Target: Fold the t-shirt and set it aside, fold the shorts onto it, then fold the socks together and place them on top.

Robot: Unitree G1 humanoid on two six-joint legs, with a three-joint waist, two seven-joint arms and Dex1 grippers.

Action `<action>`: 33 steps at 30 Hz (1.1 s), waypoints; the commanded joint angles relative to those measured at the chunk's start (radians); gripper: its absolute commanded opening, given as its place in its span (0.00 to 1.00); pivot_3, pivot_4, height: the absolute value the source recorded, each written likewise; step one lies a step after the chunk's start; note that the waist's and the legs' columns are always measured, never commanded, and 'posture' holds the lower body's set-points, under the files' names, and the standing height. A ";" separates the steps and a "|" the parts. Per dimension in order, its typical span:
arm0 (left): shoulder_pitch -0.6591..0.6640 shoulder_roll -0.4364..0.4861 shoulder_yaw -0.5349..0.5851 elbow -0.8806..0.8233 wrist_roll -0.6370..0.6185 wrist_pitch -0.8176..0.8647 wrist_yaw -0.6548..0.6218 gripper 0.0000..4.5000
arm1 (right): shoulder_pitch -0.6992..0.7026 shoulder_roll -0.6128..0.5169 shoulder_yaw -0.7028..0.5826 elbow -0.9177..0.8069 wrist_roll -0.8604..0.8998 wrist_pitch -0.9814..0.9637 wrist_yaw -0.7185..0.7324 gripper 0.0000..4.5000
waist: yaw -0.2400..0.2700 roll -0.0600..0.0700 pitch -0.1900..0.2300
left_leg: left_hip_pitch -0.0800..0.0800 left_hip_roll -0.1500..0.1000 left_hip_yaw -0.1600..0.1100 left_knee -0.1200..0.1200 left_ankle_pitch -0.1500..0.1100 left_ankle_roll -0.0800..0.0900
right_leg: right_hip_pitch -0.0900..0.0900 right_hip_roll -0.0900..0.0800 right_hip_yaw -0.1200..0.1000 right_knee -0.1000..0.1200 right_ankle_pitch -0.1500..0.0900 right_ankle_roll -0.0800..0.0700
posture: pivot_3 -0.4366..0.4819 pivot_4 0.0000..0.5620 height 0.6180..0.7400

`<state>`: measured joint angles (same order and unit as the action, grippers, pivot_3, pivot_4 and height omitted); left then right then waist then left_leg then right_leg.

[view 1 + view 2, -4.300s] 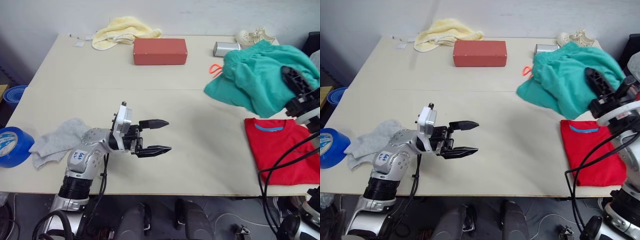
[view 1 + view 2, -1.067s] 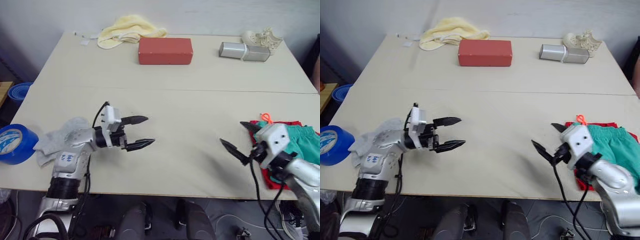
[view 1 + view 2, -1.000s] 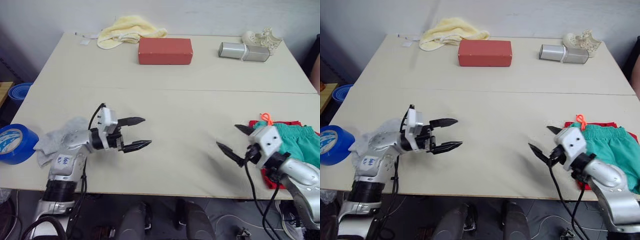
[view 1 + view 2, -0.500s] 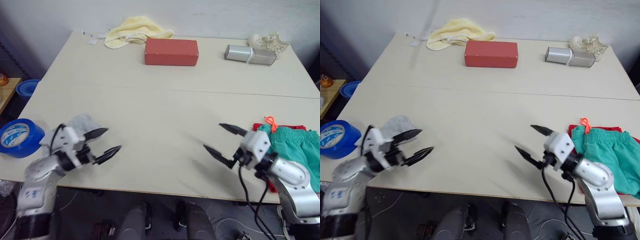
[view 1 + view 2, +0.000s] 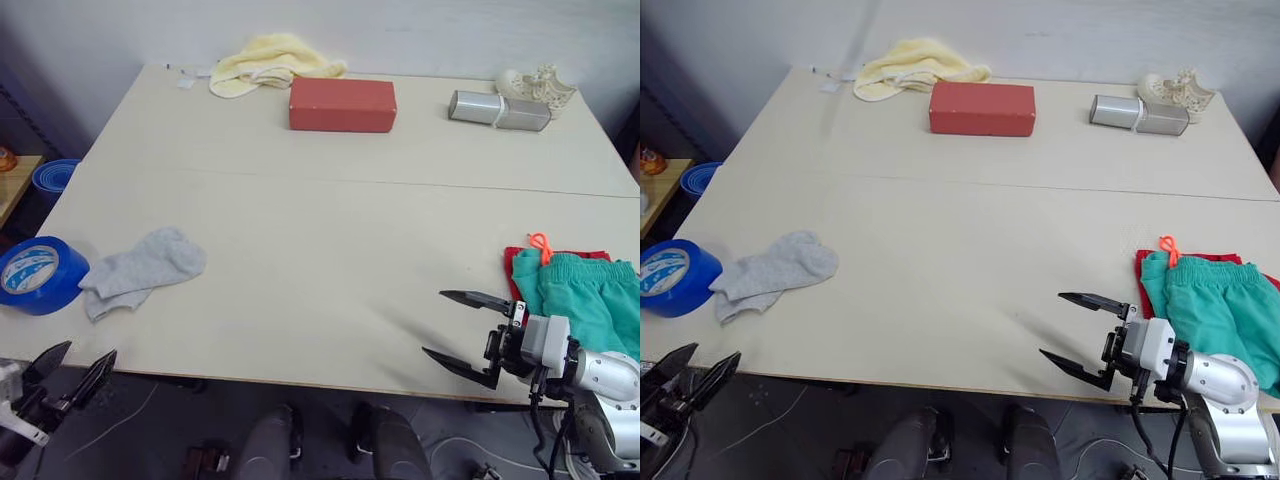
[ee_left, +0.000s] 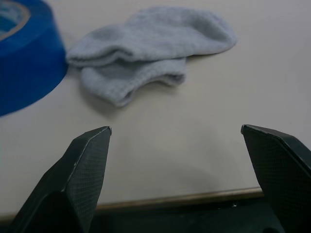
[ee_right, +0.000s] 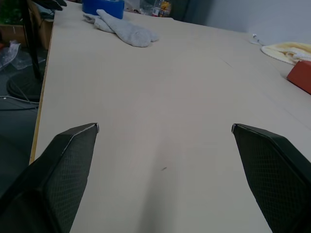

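The right gripper (image 5: 470, 332) is hovering wide open and empty over the table's (image 5: 330, 240) near edge, the shorts (image 5: 585, 300) lying on the t-shirt (image 5: 512, 262) just beside it. The left gripper (image 5: 72, 368) is hanging spread wide and empty at the edge, the socks (image 5: 140, 270) lying just ahead of it.

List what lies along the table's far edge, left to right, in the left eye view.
Pale yellow cloth → red brick-shaped block → silver cylinder → small cream-coloured object.

teal shorts (image 5: 590, 300), red t-shirt (image 5: 512, 262), grey socks (image 5: 140, 270)
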<state>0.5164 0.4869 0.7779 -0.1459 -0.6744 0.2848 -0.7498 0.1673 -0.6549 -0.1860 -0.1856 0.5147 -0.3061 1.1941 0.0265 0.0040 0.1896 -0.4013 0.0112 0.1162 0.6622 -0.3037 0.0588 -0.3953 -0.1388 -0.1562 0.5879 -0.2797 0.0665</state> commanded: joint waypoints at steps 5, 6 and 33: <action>-0.085 0.092 0.080 -0.117 -0.404 0.477 0.338 1.00 | -0.058 -0.005 0.033 -0.050 0.025 0.003 0.034 1.00 | -0.003 0.001 0.000 | 0.001 0.000 0.000 0.000 0.001 -0.008 | -0.001 0.000 -0.001 0.006 0.007 0.012 | 0.48 0.27 1.00; -0.102 0.105 0.077 -0.122 -0.459 0.534 0.389 1.00 | -0.068 -0.006 0.041 -0.059 0.026 0.012 0.035 1.00 | -0.005 0.001 0.000 | 0.001 0.000 0.000 0.000 0.002 -0.009 | -0.001 0.000 -0.002 0.006 0.007 0.012 | 0.48 0.27 1.00; -0.623 0.018 -0.114 0.229 -1.009 0.604 1.329 0.78 | -0.120 0.017 0.055 -0.141 -0.009 0.103 -0.102 1.00 | 0.012 0.005 -0.002 | 0.011 -0.001 0.003 0.000 0.005 -0.015 | 0.004 0.000 0.002 0.015 0.006 0.010 | 0.48 0.27 1.00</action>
<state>-0.1193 0.5174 0.6943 0.0471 -1.7060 0.8899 0.5503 0.0469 -0.6409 -0.1240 -0.2795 0.4972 -0.2043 1.1062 0.0386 0.0094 0.1879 -0.3897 0.0107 0.1197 0.6624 -0.2992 0.0434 -0.3914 -0.1385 -0.1540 0.6027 -0.2738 0.0767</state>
